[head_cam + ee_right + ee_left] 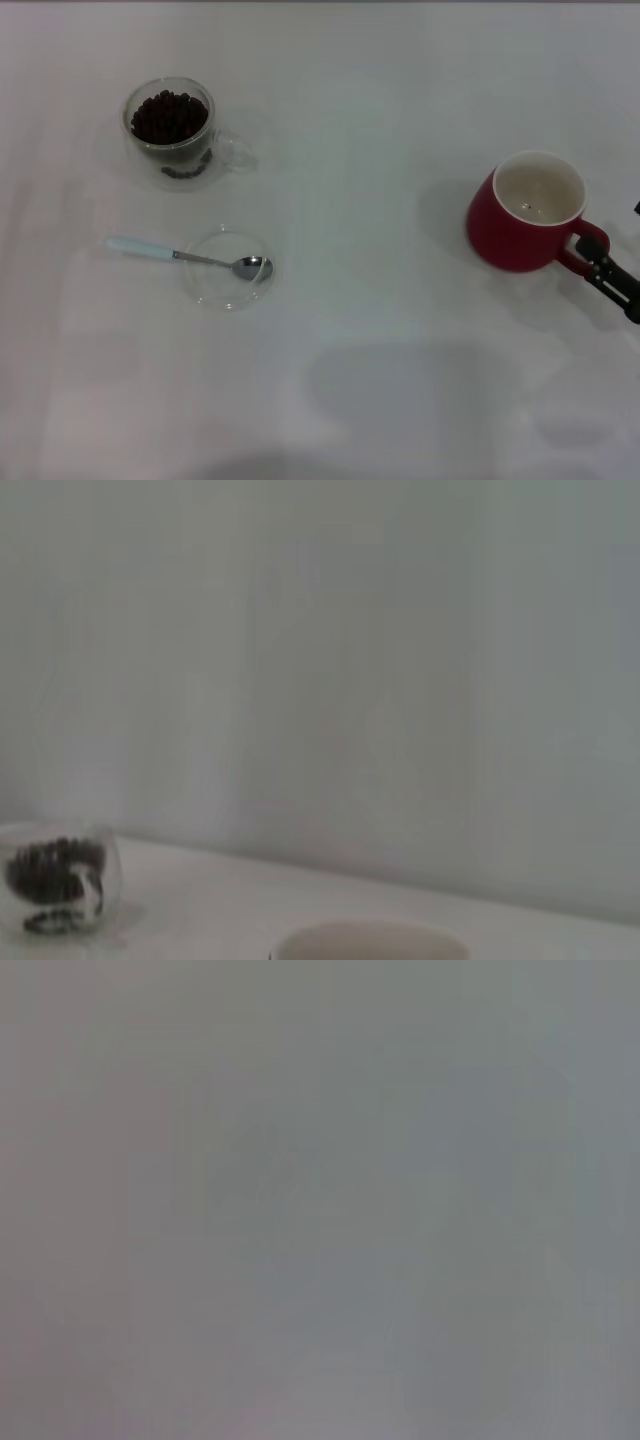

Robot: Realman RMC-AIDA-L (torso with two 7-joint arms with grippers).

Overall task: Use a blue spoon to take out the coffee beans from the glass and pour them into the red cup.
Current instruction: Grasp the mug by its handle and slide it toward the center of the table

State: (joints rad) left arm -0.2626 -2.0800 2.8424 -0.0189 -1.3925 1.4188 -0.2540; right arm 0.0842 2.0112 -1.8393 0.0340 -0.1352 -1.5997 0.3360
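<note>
Right tool point(603, 270): we see it at the red cup point(525, 212) handle; grip unclear to us.
Blue spoon point(190, 257): across a glass dish point(226, 290).
Writing: we read none.

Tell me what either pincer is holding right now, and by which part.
The right pincer sits at the red cup handle; whether it grips cannot be told. The blue spoon lies untouched.
</note>
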